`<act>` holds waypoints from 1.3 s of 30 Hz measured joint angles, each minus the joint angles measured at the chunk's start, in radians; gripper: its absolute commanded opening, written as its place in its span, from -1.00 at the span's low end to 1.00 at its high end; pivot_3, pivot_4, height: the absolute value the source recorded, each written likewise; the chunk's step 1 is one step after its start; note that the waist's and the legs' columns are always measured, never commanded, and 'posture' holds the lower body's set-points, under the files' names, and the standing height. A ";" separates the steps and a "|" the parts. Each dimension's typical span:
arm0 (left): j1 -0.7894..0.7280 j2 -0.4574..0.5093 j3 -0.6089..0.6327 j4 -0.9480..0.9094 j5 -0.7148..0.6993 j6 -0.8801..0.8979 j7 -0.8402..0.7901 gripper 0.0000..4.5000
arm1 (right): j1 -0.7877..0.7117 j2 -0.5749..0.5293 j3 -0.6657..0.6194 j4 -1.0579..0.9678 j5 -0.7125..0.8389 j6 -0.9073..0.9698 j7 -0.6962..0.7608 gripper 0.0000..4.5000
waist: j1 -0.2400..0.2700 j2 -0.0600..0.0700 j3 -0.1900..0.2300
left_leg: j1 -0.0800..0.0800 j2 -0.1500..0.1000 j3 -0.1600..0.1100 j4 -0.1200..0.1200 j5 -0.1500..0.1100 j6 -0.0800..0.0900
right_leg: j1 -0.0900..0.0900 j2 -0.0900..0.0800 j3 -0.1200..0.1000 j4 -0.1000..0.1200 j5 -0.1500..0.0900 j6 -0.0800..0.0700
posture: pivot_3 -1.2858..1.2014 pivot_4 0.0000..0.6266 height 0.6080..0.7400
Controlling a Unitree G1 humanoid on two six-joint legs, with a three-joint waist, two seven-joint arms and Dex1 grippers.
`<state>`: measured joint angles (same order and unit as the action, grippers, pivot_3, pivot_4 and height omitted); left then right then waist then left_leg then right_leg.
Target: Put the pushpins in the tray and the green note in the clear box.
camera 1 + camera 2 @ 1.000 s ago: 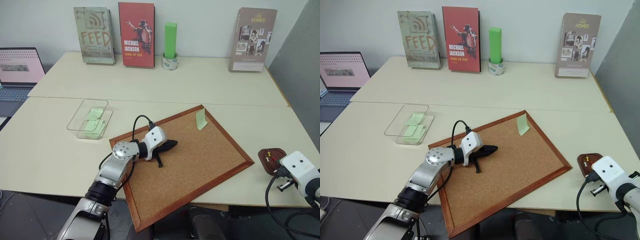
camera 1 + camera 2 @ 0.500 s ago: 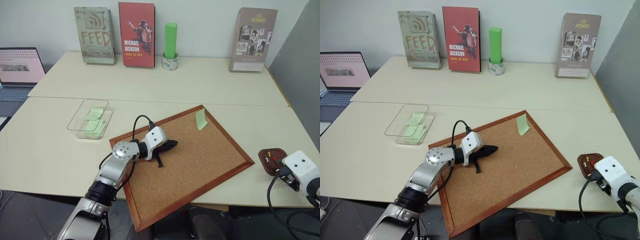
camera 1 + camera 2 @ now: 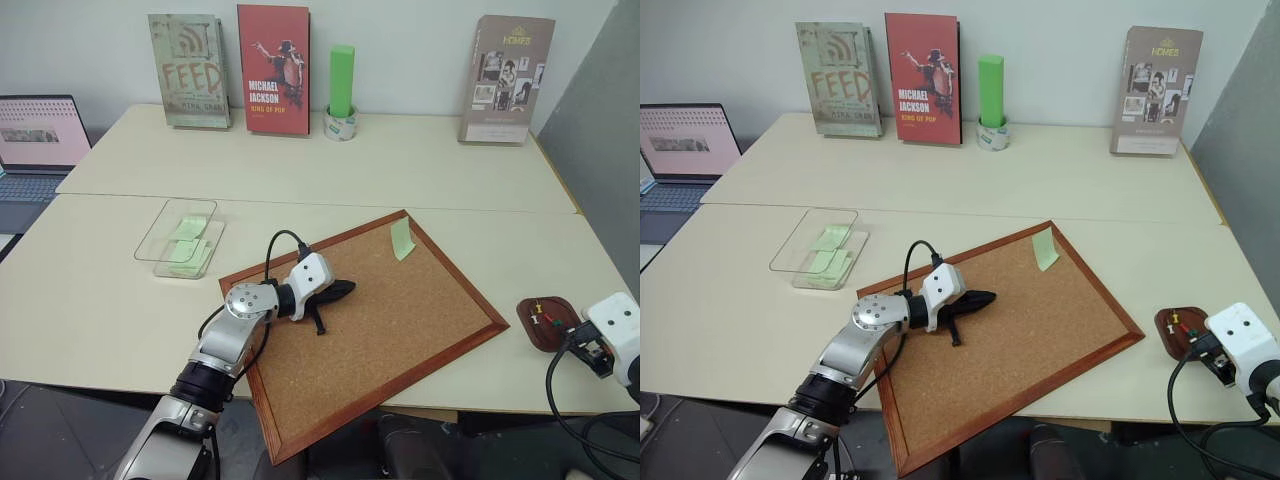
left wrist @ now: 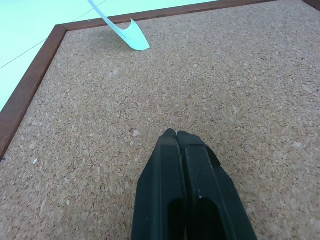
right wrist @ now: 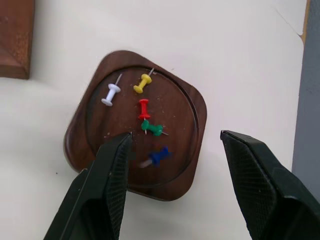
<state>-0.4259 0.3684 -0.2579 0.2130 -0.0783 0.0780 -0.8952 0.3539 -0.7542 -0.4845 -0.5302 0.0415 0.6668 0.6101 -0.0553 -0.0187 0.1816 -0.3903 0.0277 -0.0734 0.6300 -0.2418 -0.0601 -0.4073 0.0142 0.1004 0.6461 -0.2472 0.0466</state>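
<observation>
Head views: a wood-framed corkboard [image 3: 370,320] is laid at an angle across the near table. The left gripper [image 3: 340,291] is held over the board's cork, toward its 9 o'clock side, with the two black fingers [image 4: 182,195] pressed together and nothing between them, as seen in the left wrist view. The green note [image 3: 401,238] is found near the board's far corner, at about 1 o'clock from the left gripper, one edge curling up from the cork. The clear box [image 3: 180,237] is set on the table at about 10 o'clock from the board, close to its left corner, with pale-green slips inside.

Right wrist view: the tray [image 5: 95,120] is placed on the table just beyond the board's right corner. Five pushpins [image 5: 144,108] are seen lying in it: white, yellow, red, green and blue. The right gripper [image 5: 175,150] is held above the tray's near edge, its fingers spread wide apart and empty.
</observation>
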 measured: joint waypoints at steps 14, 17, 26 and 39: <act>0.016 0.003 0.013 -0.025 -0.020 0.034 0.009 -1.00 | -0.058 0.045 -0.035 -0.091 0.160 0.063 0.030 0.33 | -0.004 0.000 0.000 | 0.002 0.001 0.000 0.000 0.000 0.000 | 0.001 0.001 0.000 0.001 0.002 0.003 | 0.03 -0.52 1.00; 0.038 0.024 0.030 -0.064 -0.034 0.060 0.009 -0.91 | -0.096 0.070 -0.022 -0.160 0.229 0.061 0.043 0.35 | -0.005 0.000 0.000 | 0.002 0.001 0.000 0.000 0.000 0.000 | 0.000 0.001 0.000 0.001 0.002 0.004 | 0.03 -0.52 1.00; 0.032 -0.017 0.148 -0.196 -0.190 0.190 0.041 -0.17 | -0.246 0.081 0.103 -0.216 0.309 0.093 0.014 0.37 | 0.004 -0.002 0.001 | -0.001 0.000 -0.001 0.001 0.000 0.000 | 0.000 0.000 -0.001 0.001 0.003 0.005 | 0.03 -0.52 1.00; -0.129 -0.089 0.067 -0.094 -0.141 0.263 0.089 0.68 | -0.333 0.097 0.272 -0.216 0.334 0.114 -0.050 0.37 | 0.007 -0.002 0.001 | -0.002 -0.001 -0.002 0.001 0.000 0.000 | 0.000 0.000 -0.001 0.000 0.003 0.005 | 0.03 -0.52 1.00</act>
<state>-0.5549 0.2796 -0.1905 0.1188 -0.2195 0.3408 -0.8063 0.0208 -0.6573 -0.2127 -0.7464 0.3759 0.7809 0.5600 -0.0478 -0.0204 0.1826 -0.3921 0.0269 -0.0755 0.6308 -0.2418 -0.0601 -0.4074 0.0146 0.0990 0.6464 -0.2441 0.0518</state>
